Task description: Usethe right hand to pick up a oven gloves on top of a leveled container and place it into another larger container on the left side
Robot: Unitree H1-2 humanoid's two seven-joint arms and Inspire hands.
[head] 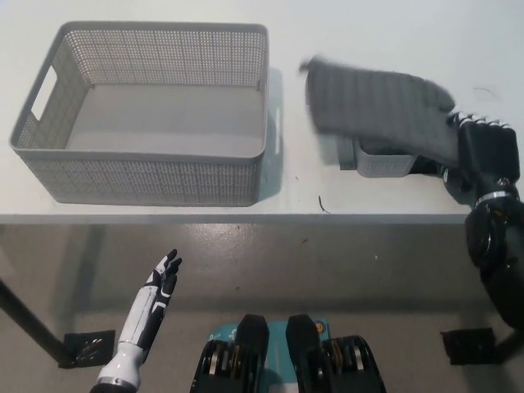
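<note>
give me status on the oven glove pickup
Right hand shut on oven glove, glove blurred above small container. Left hand open, low left. Large basket unobstructed.

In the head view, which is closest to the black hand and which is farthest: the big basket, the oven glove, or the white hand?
1. oven glove: at the right hand, held by its fingertip end.
2. big basket: on the table's left side.
3. left hand: lower left, below the table edge, resting open.
</note>
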